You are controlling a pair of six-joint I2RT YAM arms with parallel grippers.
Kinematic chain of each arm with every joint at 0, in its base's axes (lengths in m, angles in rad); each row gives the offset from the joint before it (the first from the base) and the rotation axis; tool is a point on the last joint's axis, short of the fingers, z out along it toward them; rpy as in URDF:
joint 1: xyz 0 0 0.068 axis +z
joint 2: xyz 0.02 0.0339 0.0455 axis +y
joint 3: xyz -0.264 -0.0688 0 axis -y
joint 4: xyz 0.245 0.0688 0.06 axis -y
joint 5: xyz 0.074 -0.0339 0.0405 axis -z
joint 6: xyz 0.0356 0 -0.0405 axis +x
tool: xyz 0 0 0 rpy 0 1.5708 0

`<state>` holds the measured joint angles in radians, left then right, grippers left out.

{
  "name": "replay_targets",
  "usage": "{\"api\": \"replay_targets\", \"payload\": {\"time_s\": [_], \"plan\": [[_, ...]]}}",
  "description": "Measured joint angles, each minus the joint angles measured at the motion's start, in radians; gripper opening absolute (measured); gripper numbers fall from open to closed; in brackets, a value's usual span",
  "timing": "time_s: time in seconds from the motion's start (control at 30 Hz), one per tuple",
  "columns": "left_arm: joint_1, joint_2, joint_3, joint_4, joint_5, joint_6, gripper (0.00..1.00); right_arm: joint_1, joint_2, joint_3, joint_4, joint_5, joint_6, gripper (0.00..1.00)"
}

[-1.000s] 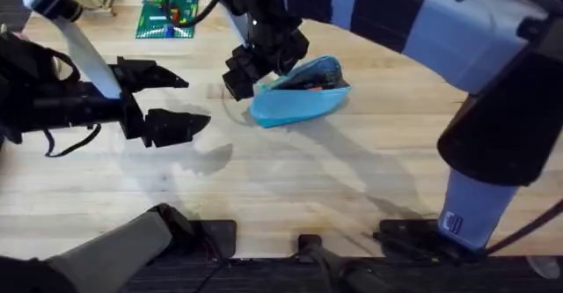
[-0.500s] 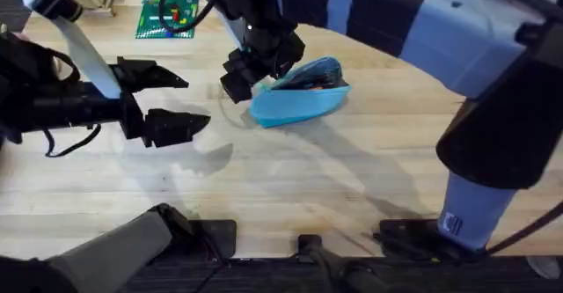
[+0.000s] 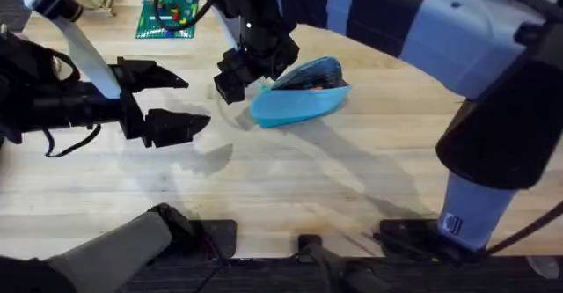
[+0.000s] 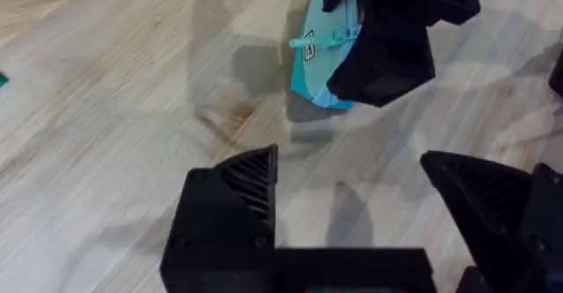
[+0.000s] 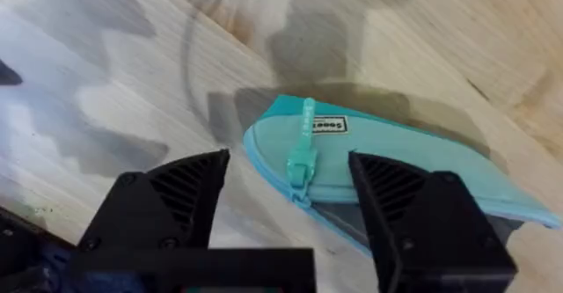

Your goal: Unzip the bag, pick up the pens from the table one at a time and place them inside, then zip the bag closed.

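The bag (image 3: 299, 99) lies on the table (image 3: 290, 183), toward the far side and a little right of the middle. Its mouth looks part open on the far edge, and something orange and dark shows inside, probably the pens (image 3: 310, 82), though I can't make them out clearly.

The right gripper (image 3: 236, 75) hangs just over the bag's left tip. Its fingers (image 5: 171, 201) stand spread apart with nothing between them, and the teal zipper pull (image 5: 301, 157) sits in the gap below, untouched as far as I can see.

The left gripper (image 3: 167, 99) waits well off to the left above bare wood, jaws wide and empty. From its wrist, the bag's tip (image 4: 321, 51) shows beyond the fingers (image 4: 233, 205).
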<state>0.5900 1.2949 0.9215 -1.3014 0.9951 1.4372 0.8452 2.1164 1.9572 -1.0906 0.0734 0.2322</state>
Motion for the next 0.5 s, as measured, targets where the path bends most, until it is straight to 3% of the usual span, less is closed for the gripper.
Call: {"api": "replay_targets", "payload": {"time_s": [0.5], "plan": [[0.000,0.000,0.000,0.000,0.000,0.000,0.993,0.004,0.000,0.000,-0.004,-0.011,-0.017,0.829]]}}
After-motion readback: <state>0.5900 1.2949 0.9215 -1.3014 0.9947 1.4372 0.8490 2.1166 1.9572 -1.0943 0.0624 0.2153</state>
